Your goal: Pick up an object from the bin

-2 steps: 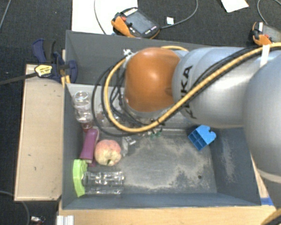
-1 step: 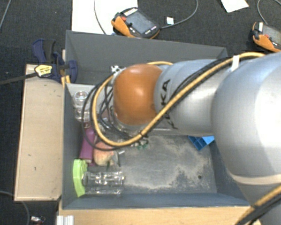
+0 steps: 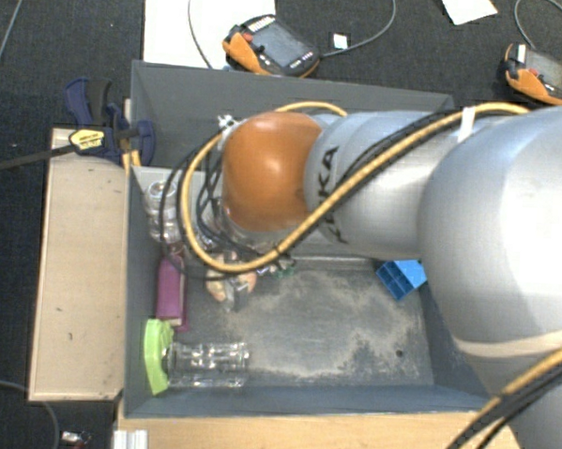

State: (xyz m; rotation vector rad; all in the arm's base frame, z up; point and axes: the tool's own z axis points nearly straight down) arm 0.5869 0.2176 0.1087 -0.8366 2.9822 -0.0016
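My gripper (image 3: 221, 248) shows as a dark body under the arm's orange cover, low over the bin's left part. Just below it lies a small tan and orange thing (image 3: 231, 288) on the bin floor; whether the gripper touches it is hidden. A purple oblong thing (image 3: 170, 289) lies to the left of that, along the left wall. A clear thing (image 3: 160, 209) sits at the back left, partly behind the cables.
A clear jar with a green lid (image 3: 195, 363) lies on its side in the front left corner. A blue block (image 3: 402, 277) rests at the right, half under the arm. The arm covers the bin's back and right; bare dusty floor shows in the front middle.
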